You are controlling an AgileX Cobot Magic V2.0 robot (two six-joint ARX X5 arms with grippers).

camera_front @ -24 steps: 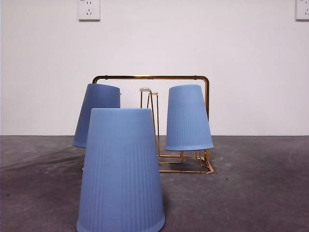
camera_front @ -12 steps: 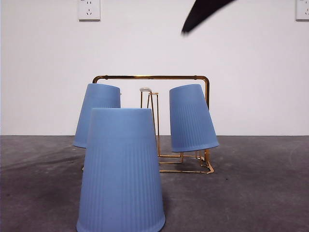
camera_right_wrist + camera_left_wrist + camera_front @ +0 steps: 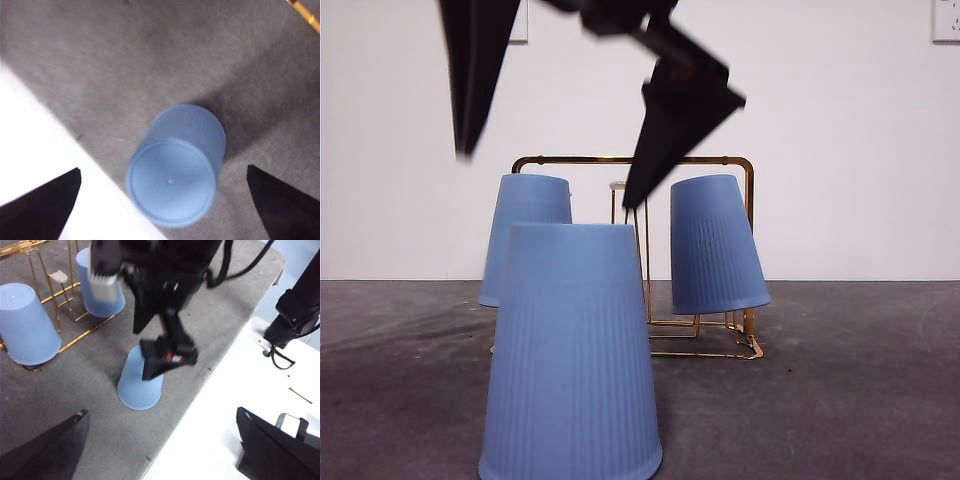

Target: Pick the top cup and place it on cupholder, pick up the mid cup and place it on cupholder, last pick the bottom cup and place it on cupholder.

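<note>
One blue cup stands upside down on the grey mat, in front of the gold wire cupholder. Two more blue cups hang upside down on the cupholder's pegs, one on the left and one on the right. My right gripper hovers open just above the front cup, one jaw on each side, touching nothing. Off to the side, over the mat's edge, my left gripper waits open and empty.
A white tabletop borders the grey mat. A black stand with cables sits on the white surface. One bare peg with a white tip stands between the two hung cups.
My right arm has come down from the top right to above the front cup. The right cup on the cupholder has tilted slightly outward.
</note>
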